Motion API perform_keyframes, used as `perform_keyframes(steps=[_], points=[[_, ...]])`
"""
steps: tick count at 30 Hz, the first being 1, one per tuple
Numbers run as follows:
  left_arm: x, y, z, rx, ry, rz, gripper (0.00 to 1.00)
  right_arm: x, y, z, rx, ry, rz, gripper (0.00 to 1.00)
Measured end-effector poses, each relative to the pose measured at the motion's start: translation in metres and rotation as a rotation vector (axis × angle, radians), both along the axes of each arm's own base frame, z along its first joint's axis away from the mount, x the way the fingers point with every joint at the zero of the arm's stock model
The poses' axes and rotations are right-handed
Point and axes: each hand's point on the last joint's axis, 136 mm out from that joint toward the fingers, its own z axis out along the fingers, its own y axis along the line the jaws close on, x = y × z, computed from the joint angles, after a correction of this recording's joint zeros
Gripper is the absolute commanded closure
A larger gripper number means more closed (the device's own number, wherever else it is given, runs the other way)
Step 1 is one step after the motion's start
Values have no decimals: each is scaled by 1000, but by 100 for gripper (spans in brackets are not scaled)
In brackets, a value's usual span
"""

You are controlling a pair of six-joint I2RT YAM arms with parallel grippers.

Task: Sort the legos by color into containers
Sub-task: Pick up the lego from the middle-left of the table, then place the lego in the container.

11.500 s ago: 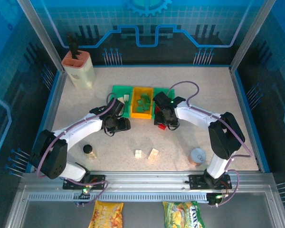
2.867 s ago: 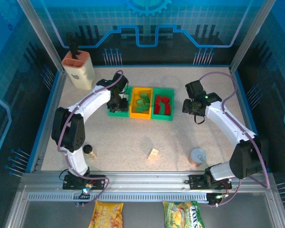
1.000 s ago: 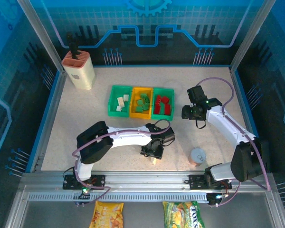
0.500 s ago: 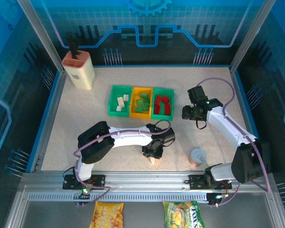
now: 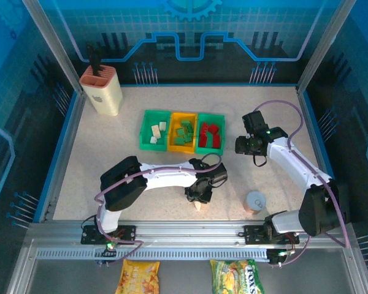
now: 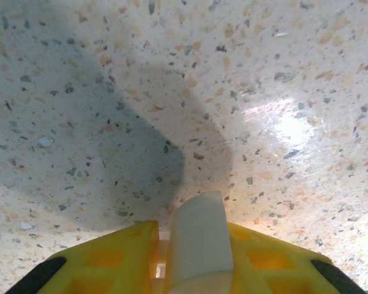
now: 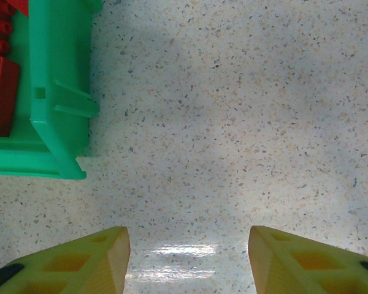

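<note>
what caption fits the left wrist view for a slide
left gripper shut on a cream lego, speckled table beyond

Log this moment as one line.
left gripper: shut on cream brick | right gripper: open, empty, near green bin of red bricks

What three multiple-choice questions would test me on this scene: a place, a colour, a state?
1. The middle bin is: A yellow-orange; B blue; C red.
2. Which bin holds the red bricks: A leftmost; B middle; C rightmost?
3. The left tool is: A wide open; B shut on a cream brick; C shut on nothing.
Answers: 1 A, its walls are yellow-orange. 2 C, the red bricks lie in the right bin. 3 B, the brick is clamped in it.
</note>
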Motion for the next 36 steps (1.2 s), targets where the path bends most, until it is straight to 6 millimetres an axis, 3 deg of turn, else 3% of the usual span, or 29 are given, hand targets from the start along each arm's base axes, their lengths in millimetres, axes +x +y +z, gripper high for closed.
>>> perform_keyframes(steps=[7, 12, 31, 36], points=[[23, 12, 3, -4, -6, 19, 70, 0, -2, 0, -6, -3, -12, 46], [47, 32, 15, -11, -17, 38, 70, 0, -5, 0, -20, -1, -30, 46], [195, 163, 80, -108, -152, 244, 70, -14, -24, 9, -73, 9, -128, 46], [231, 183, 99, -158, -209, 282, 70, -17, -28, 15, -89, 9, -143, 46]])
